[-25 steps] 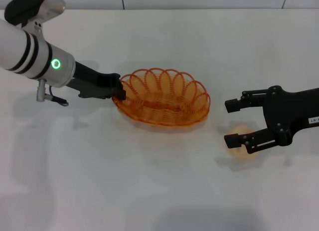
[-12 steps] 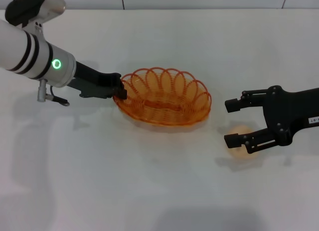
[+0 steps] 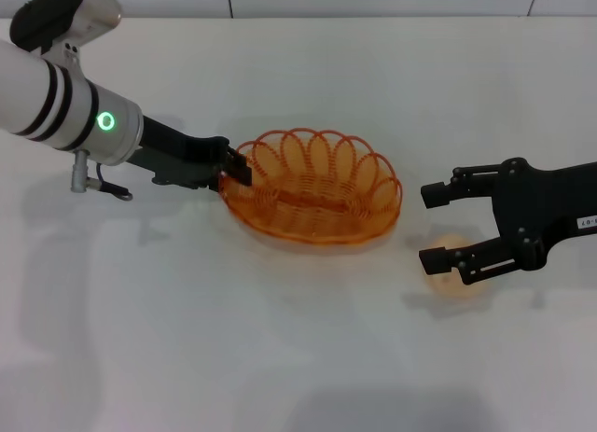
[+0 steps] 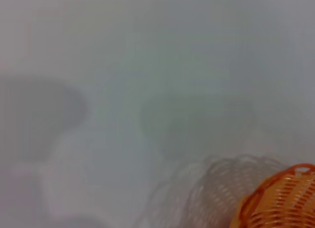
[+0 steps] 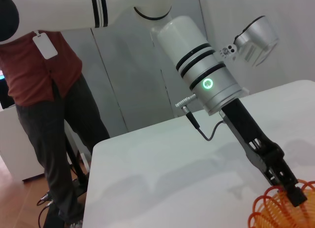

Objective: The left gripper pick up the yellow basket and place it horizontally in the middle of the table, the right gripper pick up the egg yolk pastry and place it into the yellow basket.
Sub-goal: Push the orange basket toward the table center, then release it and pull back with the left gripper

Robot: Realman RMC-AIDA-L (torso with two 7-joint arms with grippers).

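Observation:
The yellow basket (image 3: 317,185) is near the middle of the white table (image 3: 280,357). My left gripper (image 3: 233,171) is opening at its left rim. The basket's edge also shows in the left wrist view (image 4: 280,201), with its shadow on the table beside it, and in the right wrist view (image 5: 283,208). The egg yolk pastry (image 3: 455,243) lies on the table right of the basket. My right gripper (image 3: 431,229) is open and hovers over the pastry, its lower finger crossing it.
The table's far edge meets a white wall at the back. In the right wrist view a person in a red shirt (image 5: 44,65) stands beyond the table's edge. Open tabletop lies in front of the basket.
My left gripper has moved a little to the right with the basket, which has shifted right. The right gripper and pastry have not moved.

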